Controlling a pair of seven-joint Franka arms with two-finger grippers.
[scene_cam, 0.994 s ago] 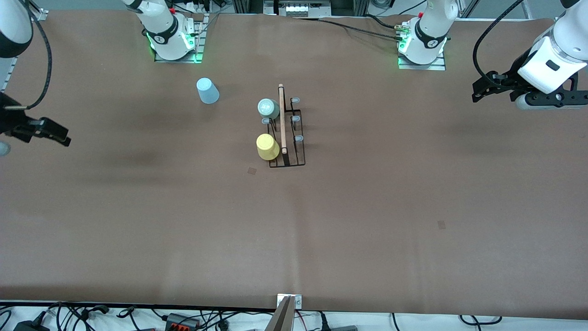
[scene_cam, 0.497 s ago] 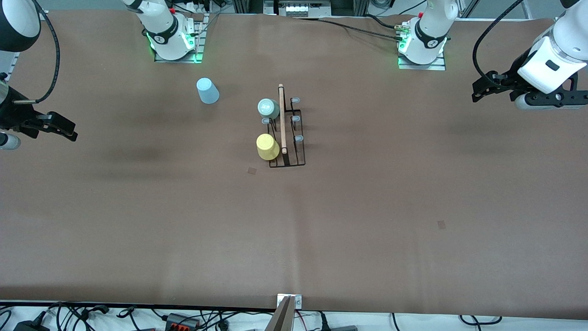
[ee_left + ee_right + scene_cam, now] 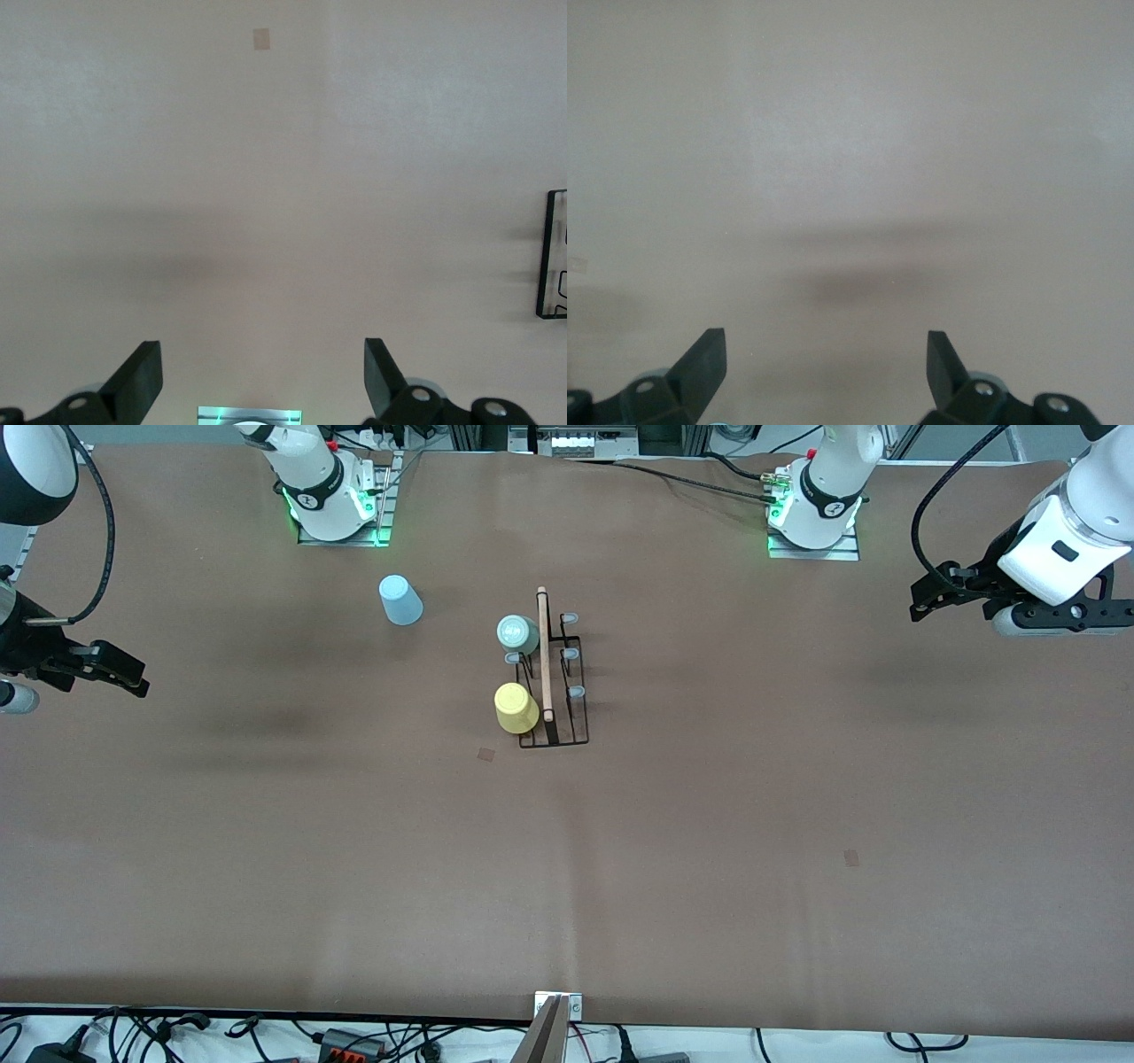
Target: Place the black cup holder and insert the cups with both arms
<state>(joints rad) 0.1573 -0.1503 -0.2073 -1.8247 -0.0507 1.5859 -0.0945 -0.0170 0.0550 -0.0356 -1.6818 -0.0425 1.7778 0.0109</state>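
Observation:
The black cup holder [image 3: 554, 691] stands at the table's middle with its wooden rod on top; one end of its wire base also shows in the left wrist view [image 3: 551, 257]. A grey-green cup [image 3: 517, 634] and a yellow cup [image 3: 516, 708] sit upside down on its pegs on the side toward the right arm's end, the yellow one nearer the camera. A light blue cup [image 3: 400, 600] stands upside down on the table near the right arm's base. My left gripper [image 3: 923, 605] [image 3: 261, 354] is open and empty, raised over the left arm's end. My right gripper [image 3: 133, 682] [image 3: 824, 343] is open and empty over the right arm's end.
Small tape squares mark the brown table cover [image 3: 485, 754] [image 3: 850, 857]. The arm bases [image 3: 332, 509] [image 3: 815, 514] with green lights stand along the edge farthest from the camera. Cables lie off the edge nearest the camera [image 3: 354, 1036].
My right gripper has shifted a little toward the table's middle and the bases' edge, then stopped. The left arm, the cups and the holder have not moved.

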